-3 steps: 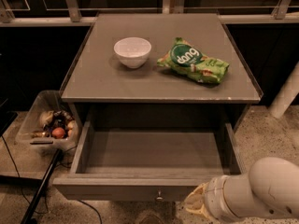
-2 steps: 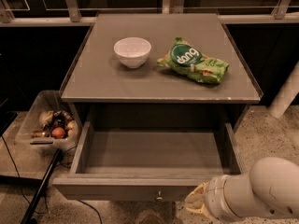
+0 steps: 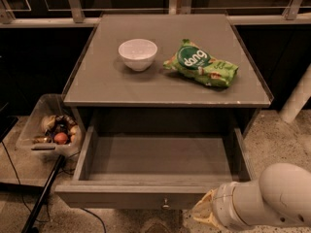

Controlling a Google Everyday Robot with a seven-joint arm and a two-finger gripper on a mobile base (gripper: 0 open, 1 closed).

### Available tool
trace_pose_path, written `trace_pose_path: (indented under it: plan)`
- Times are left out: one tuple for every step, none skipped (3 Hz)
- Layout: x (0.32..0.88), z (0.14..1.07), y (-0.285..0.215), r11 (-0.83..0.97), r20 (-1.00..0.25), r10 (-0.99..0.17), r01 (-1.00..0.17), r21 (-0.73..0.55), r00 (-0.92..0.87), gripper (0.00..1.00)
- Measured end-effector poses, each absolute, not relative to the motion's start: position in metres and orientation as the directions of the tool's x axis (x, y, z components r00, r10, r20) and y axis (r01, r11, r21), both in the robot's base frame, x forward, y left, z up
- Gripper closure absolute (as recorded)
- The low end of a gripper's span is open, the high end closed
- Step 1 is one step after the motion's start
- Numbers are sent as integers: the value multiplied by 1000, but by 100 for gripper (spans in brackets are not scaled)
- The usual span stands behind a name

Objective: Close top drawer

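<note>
The top drawer (image 3: 160,160) is found fully extended beneath the front edge of the counter (image 3: 97,89), with its interior exposed and empty and its front panel carried well forward of the cabinet. The small round knob (image 3: 165,204) is located at the centre of that panel. The gripper (image 3: 203,213) is positioned low, forward of the counter's front edge and toward its front right corner, just to the right of the knob and close against the outer face of the front panel. Contact with the panel cannot be confirmed, and it cannot be told whether the gripper is released or clenched. The step in hand is judged to be the approach to the panel, with the closing stroke not yet begun. For the next move, the gripper is to be set flat against the panel near the knob, and a steady push is to be applied straight toward the counter's rear edge. An off-centre push is to be avoided, since the wide drawer may be skewed in its runners. A white bowl (image 3: 138,54) and a green snack bag (image 3: 201,64) are left on the counter top, around its middle, clear of the work. Compared with the earlier frames, no visible change is noted: drawer extension and gripper position are matched.
</note>
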State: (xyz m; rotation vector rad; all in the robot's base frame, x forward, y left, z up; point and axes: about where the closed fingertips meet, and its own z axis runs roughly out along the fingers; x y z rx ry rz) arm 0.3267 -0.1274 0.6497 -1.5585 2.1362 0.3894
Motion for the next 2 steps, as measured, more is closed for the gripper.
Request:
trace_pose_path:
  plan:
    - [336, 651, -124, 304, -534, -813, -951, -52, -230, 12]
    - [349, 651, -120, 279, -544, -815, -958, -65, -200, 0]
